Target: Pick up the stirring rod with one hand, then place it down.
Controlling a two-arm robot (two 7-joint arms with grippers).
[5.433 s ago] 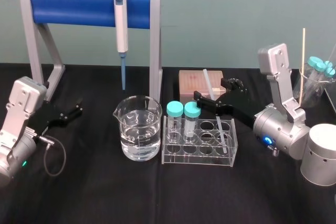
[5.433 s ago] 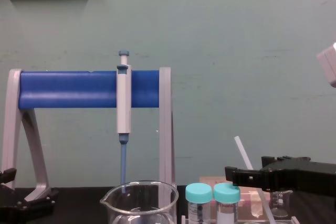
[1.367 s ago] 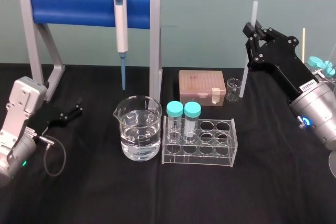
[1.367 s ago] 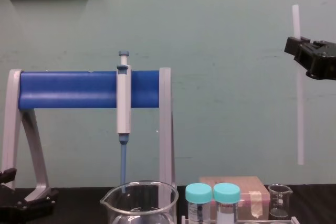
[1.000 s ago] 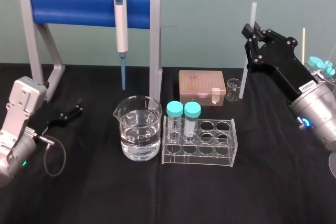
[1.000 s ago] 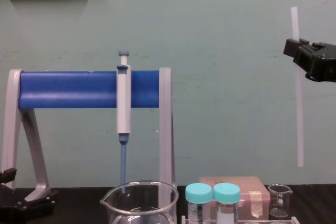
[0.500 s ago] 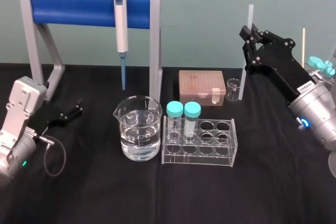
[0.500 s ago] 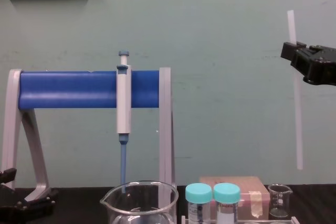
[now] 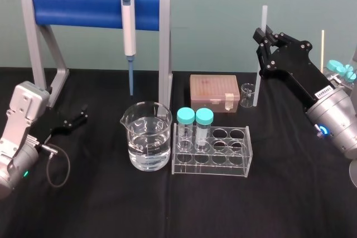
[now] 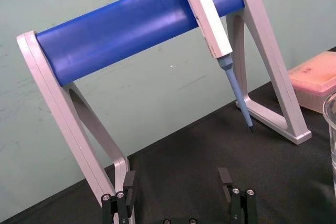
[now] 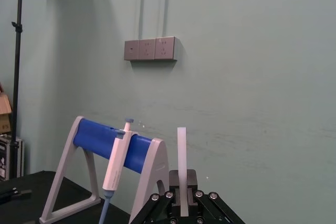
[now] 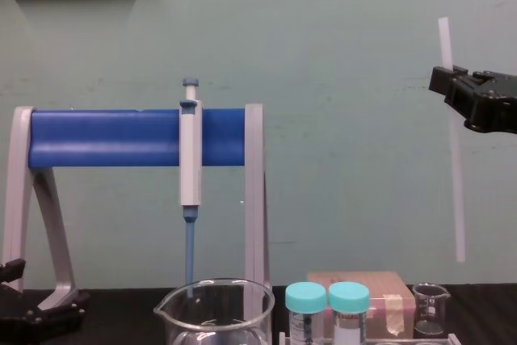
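The stirring rod (image 9: 258, 85), thin and translucent white, hangs nearly upright in the air at the right, above the small beaker (image 9: 247, 94). My right gripper (image 9: 261, 38) is shut on the stirring rod near its upper end. The chest view shows the stirring rod (image 12: 456, 199) reaching down from the right gripper (image 12: 443, 82), its lower tip well above the table. In the right wrist view the stirring rod (image 11: 182, 171) stands up between the jaws. My left gripper (image 9: 80, 116) rests low at the table's left. The left gripper (image 10: 177, 182) is open, with nothing between its fingers.
A grey stand with a blue crossbar (image 9: 83, 8) holds a pipette (image 9: 128, 23) at the back. In front stand a beaker of water (image 9: 147, 136), a clear tube rack (image 9: 213, 150) with two teal-capped tubes, and a brown box (image 9: 214, 91). Capped tubes (image 9: 341, 72) stand far right.
My right gripper has carried the stirring rod up and somewhat to the right. The left arm has not moved.
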